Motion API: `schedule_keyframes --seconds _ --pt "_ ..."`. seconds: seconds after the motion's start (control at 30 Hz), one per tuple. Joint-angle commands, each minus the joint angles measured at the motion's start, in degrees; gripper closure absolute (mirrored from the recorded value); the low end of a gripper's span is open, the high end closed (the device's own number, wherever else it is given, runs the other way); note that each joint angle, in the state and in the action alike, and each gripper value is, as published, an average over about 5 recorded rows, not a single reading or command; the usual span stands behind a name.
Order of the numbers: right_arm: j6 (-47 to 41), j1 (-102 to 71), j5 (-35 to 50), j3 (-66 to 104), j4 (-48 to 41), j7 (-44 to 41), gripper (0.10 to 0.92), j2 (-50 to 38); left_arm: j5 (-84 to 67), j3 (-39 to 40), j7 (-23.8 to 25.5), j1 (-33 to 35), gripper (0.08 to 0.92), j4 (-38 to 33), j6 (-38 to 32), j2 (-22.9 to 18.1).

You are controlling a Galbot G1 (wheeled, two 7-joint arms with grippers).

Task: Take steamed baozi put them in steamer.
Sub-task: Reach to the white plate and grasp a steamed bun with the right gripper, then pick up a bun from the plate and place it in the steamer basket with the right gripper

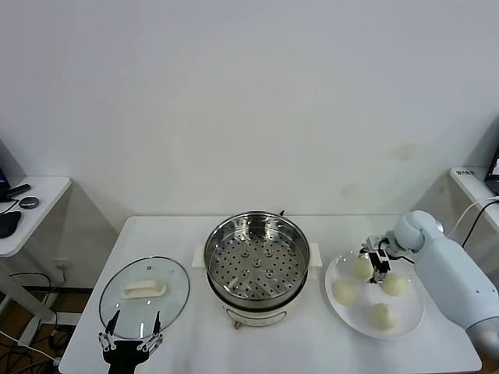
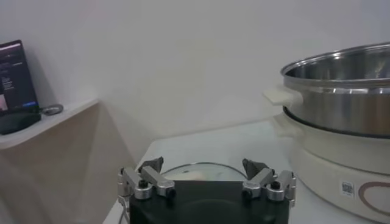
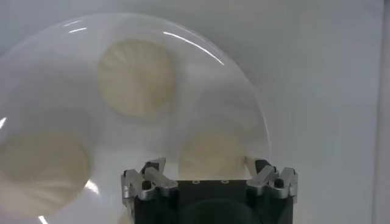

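Note:
The steamer [image 1: 257, 265], a shiny steel pot with a perforated tray, stands mid-table with nothing on its tray. To its right, several cream baozi lie on a white plate [image 1: 408, 313]: one at the back [image 1: 359, 267], one on the left [image 1: 344, 292], one on the right [image 1: 395, 284], one at the front. My right gripper [image 1: 380, 269] hangs open low over the plate. In the right wrist view one baozi [image 3: 210, 152] lies between the spread fingers of that gripper [image 3: 210, 170], with others beyond [image 3: 135, 76]. My left gripper [image 1: 130, 336] is open and holds nothing at the table's front left.
A glass lid [image 1: 144, 292] with a white handle lies flat left of the steamer, just ahead of the left gripper [image 2: 204, 173]. The steamer's wall [image 2: 347, 91] rises close by in the left wrist view. A side desk [image 1: 31, 206] stands off to the left.

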Motion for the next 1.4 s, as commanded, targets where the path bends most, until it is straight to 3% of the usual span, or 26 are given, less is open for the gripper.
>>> schedule_keyframes --seconds 0.03,0.2,0.67,0.9,1.1,1.27,1.4 --pt "-0.1 0.3 -0.4 0.0 -1.3 0.4 0.203 0.5 0.0 0.0 0.0 0.1 0.177 -0.1 0.0 0.0" --pt "-0.1 0.3 0.3 0.1 -1.2 0.6 0.24 0.4 0.0 0.2 0.1 0.0 0.177 -0.1 0.0 0.0" --pt "-0.3 1.5 3.1 0.2 0.5 0.9 0.606 -0.7 0.1 0.6 -0.2 0.2 0.177 -0.1 0.0 -0.2" --pt "-1.7 6.0 8.4 -2.6 3.9 -0.5 0.626 -2.3 0.2 0.8 -0.4 0.1 0.177 -0.1 -0.1 -0.1" --pt "-2.8 20.3 21.0 -14.6 6.1 -2.7 0.626 -2.5 0.1 0.9 -0.7 -0.3 0.177 -0.1 -0.1 -0.2" --pt "-2.6 33.5 32.4 -22.9 5.3 -3.8 0.626 1.5 -0.2 0.8 -1.0 -1.1 0.177 -0.3 -0.1 -0.1" --pt "-0.2 40.2 36.5 -28.2 3.9 -4.7 0.626 6.6 -0.5 0.6 -1.0 -1.6 0.177 -0.7 0.0 0.0"
